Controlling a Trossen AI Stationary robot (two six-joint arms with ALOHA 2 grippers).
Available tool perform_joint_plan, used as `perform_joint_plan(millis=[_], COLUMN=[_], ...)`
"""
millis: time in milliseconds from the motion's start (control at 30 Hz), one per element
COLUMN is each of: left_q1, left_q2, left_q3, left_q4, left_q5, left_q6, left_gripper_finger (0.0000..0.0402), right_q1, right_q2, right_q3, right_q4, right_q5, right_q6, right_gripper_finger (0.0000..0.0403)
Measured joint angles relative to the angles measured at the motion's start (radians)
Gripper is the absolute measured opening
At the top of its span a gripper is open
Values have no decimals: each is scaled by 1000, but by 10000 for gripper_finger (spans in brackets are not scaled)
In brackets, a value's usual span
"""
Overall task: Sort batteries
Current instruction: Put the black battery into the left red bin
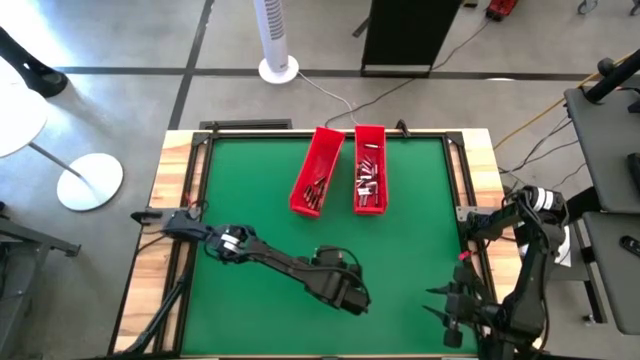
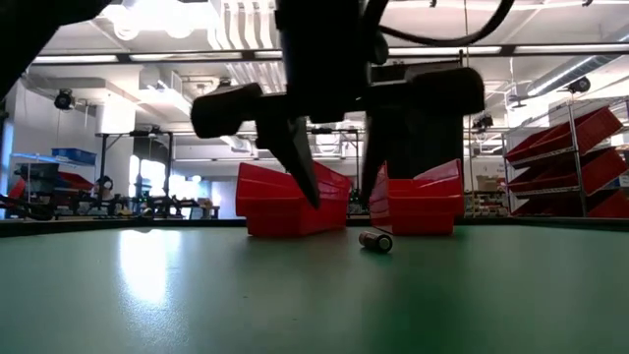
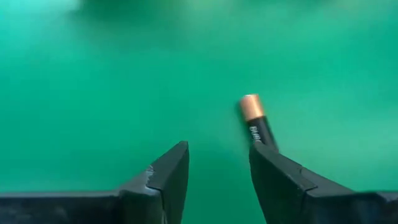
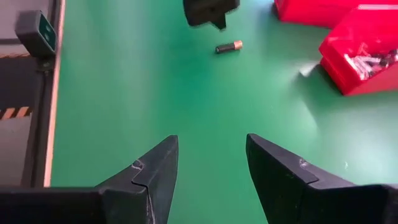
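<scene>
A single battery [image 3: 257,120], black with a copper end, lies on its side on the green mat; it also shows in the low view [image 2: 375,240] and the right wrist view [image 4: 229,46]. My left gripper [image 3: 217,155] is open and hovers just above the battery [image 2: 339,202], whose black end runs behind one finger in the left wrist view. In the high view the gripper [image 1: 345,290] hides the battery. Two red trays [image 1: 318,168] [image 1: 371,165] at the far side hold several batteries. My right gripper [image 4: 211,146] is open, waiting over the table's near right corner [image 1: 447,308].
The trays [image 2: 290,206] [image 2: 423,202] stand side by side beyond the lone battery, the left one turned at an angle. Wooden borders and black rails [image 1: 190,180] frame the mat. Bare green mat [image 1: 250,190] spreads to the left of the trays and in front of them.
</scene>
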Motion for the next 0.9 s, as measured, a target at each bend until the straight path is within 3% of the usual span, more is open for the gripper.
perform_joint_plan(millis=[233,433,900], left_q1=[-16,-13,3], left_q2=[3,29,105], left_q3=[1,-5,-3], left_q4=[75,203,195], left_q5=[-84,-153,-124], left_q6=[-20,-15,-53], left_gripper_finger=[185,194,190], right_q1=[0,0,0], right_q2=[10,10,10], right_q3=[9,7,5], right_q4=[-1,2,3], right_q5=[19,19,19], right_q6=[6,11,7], right_gripper_finger=[187,180,179])
